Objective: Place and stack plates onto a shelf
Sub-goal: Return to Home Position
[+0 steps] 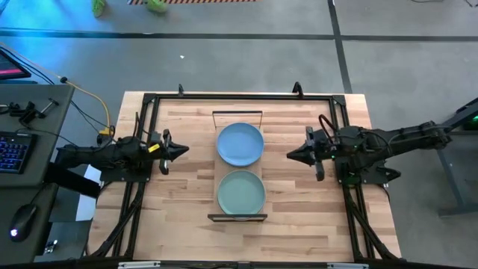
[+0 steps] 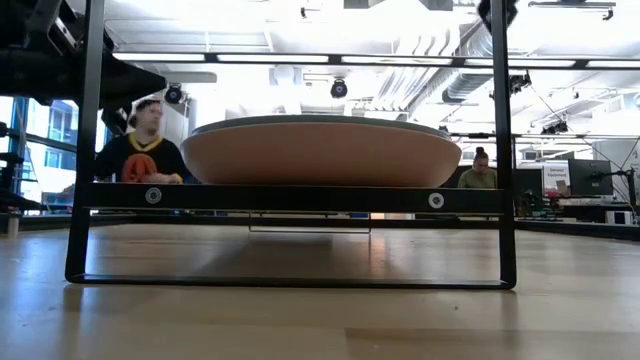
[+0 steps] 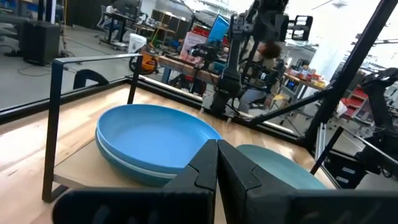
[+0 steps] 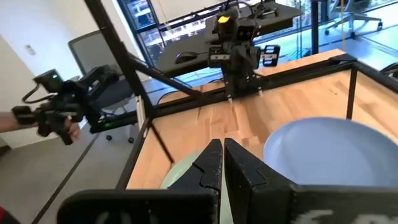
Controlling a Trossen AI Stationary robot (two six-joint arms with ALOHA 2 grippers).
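The left gripper (image 1: 181,151) hangs well above the table (image 1: 187,224). Its two fingers are pressed together to one point and it holds nothing. Its jaws point toward the shelf (image 1: 224,121), and a strip of bare wood lies between the tips and the plank.

Ahead of these jaws, a little off their line, lies the blue plate (image 1: 240,143). In the left wrist view it sits on a teal-blue plate (image 3: 124,163), of which the rim and side show. The sage green plate (image 1: 240,192) lies on the other half of the same shelf, just beside the blue one, also ahead of the jaws but more to the side. In the low view the green rim tops a pink plate (image 2: 320,155), seen through the black wire frame (image 2: 290,198) at that end of the shelf.

The right gripper (image 1: 292,155) hangs on the opposite side of the shelf. Its jaws face the left ones across the plates, and they are also closed tip to tip and empty. Both stacks lie between the two pairs of jaws. Neither gripper touches a plate or the shelf.
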